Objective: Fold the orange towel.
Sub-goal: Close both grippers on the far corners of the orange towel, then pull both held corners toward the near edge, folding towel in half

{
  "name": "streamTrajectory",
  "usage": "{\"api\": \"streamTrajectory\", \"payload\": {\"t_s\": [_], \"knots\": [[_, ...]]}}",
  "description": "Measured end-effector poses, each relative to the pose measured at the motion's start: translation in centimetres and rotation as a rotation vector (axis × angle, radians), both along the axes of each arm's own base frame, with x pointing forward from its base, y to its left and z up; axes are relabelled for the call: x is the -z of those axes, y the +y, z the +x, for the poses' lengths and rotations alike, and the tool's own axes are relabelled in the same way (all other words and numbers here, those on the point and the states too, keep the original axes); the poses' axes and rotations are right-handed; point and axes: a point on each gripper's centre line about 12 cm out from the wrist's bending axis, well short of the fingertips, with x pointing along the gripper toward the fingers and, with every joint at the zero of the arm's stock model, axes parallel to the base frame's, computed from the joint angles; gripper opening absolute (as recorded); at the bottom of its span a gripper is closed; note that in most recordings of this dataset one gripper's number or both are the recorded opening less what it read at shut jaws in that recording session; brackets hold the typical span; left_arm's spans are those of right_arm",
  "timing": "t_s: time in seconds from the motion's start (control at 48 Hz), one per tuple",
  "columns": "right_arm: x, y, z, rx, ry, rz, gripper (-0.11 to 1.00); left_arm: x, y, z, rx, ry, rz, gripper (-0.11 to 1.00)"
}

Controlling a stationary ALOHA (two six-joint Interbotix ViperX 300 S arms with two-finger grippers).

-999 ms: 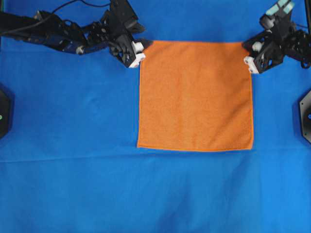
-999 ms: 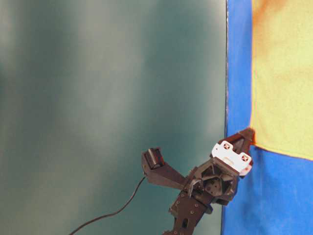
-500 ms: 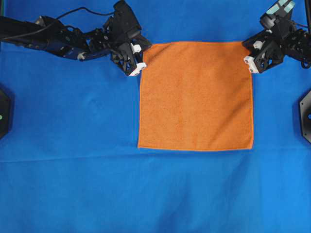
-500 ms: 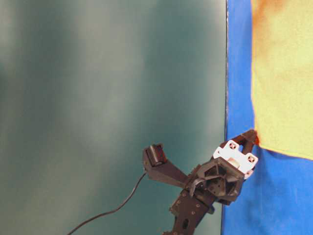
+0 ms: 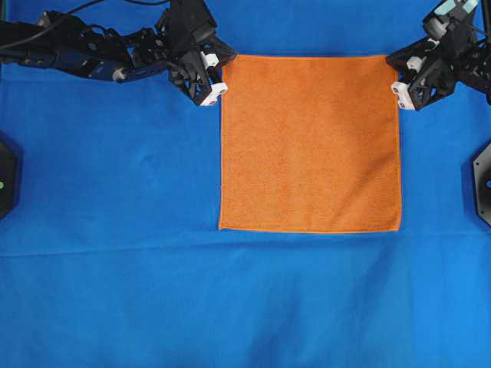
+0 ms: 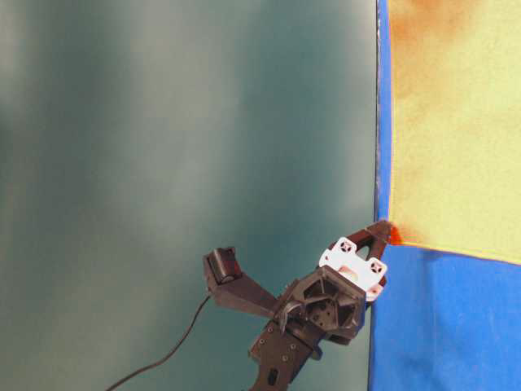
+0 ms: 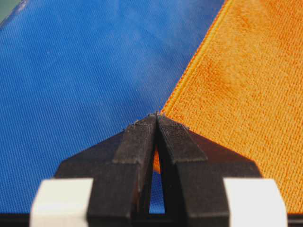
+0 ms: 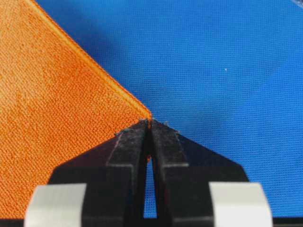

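Note:
The orange towel point(image 5: 310, 142) lies spread flat as a square on the blue cloth point(image 5: 115, 230). My left gripper point(image 5: 225, 64) is shut on the towel's far-left corner. My right gripper point(image 5: 394, 64) is shut on the far-right corner. In the left wrist view the black fingertips point(image 7: 142, 130) of the left gripper point(image 7: 156, 116) meet on the orange towel's hem point(image 7: 236, 80), with orange showing between them. The right wrist view shows the right gripper point(image 8: 150, 122) pinching the towel's corner tip point(image 8: 57, 109) the same way. In the table-level view a gripper pinches one corner of the towel point(image 6: 464, 122).
The blue cloth covers the whole table. Black fixtures sit at the left edge point(image 5: 6, 176) and the right edge point(image 5: 483, 180). A dark green wall point(image 6: 163, 163) stands beyond the table's edge. Both arms reach in from the far corners.
My left gripper's jaws closed on the far-left corner. Both grippers and the towel's far edge have shifted slightly toward the far side of the table.

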Motion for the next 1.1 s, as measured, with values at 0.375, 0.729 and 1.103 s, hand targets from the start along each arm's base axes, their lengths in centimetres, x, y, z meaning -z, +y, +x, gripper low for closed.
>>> {"api": "streamTrajectory", "payload": {"t_s": [0.375, 0.729, 1.103], "knots": [[-0.8, 2.0, 0.5, -0.051, 0.015, 0.046, 0.01, -1.8, -2.3, -0.2, 0.049, 0.060, -0.031, 0.00], [-3.0, 8.3, 0.7, -0.207, 0.023, 0.152, 0.01, -4.1, -9.1, 0.7, 0.208, 0.108, -0.054, 0.00], [-2.4, 13.8, 0.3, -0.325, 0.097, 0.304, 0.01, -3.3, -17.1, 1.0, 0.388, 0.212, -0.094, 0.00]]}}
